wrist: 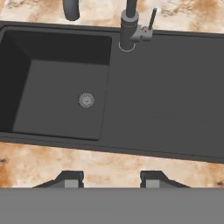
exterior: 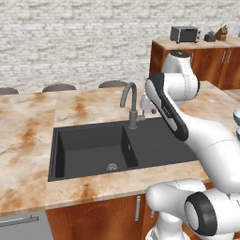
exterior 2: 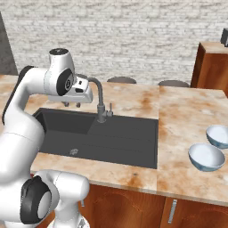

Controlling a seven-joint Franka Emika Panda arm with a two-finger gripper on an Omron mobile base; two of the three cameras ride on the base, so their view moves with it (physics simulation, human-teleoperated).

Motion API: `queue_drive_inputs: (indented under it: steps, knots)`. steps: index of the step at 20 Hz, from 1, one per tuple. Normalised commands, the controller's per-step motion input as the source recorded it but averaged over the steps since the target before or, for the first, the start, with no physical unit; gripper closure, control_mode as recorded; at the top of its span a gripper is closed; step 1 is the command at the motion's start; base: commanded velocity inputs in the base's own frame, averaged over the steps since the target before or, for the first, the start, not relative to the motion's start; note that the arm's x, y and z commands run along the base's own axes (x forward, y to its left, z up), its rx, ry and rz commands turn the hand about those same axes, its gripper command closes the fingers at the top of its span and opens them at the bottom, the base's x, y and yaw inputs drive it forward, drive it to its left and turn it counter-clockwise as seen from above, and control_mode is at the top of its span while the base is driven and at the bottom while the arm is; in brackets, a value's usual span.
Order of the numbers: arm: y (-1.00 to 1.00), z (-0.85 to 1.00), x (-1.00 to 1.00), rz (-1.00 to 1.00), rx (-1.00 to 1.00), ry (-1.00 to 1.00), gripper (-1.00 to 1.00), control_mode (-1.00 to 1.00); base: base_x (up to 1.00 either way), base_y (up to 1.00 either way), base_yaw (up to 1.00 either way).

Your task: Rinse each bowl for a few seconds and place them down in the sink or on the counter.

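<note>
Two pale blue bowls sit side by side on the beige counter right of the sink, the near bowl in front of the far bowl. Their edges peek in at the right border of the left base view. The black sink has its basin on the left and its drainboard on the right. My gripper hovers above the sink's near left part, left of the grey faucet. It is open, nothing between its fingers, far from the bowls.
The faucet spout arches over the basin, and its small lever stands beside the base. Stools line the island's far side. A toaster stands on the far wooden counter. Bare counter lies left of the sink.
</note>
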Motion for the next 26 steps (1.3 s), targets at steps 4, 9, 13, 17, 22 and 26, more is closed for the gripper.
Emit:
queue_drive_inputs:
  steps: [4, 9, 13, 17, 22, 26]
  knots:
    - [0.0, 0.0, -0.05, 0.0, 0.0, -0.01, -1.0, -1.0, 0.0, 0.0, 0.0]
    - [-0.02, 0.0, -0.15, 0.0, 0.0, -0.04, -1.0, -1.0, 0.0, 0.0, 0.0]
    - [-0.09, 0.01, -0.15, 0.0, 0.0, -0.02, -1.0, -1.0, 0.0, 0.0, 0.0]
    - [-0.13, 0.0, -0.13, 0.0, 0.01, -0.03, -1.0, -1.0, 0.0, 0.0, 0.0]
    - [-0.14, 0.01, -0.15, 0.0, 0.01, -0.03, -1.0, -1.0, 0.0, 0.0, 0.0]
    - [-0.06, 0.03, -0.24, 0.0, 0.01, 0.0, -1.0, -1.0, 0.0, 0.0, 0.0]
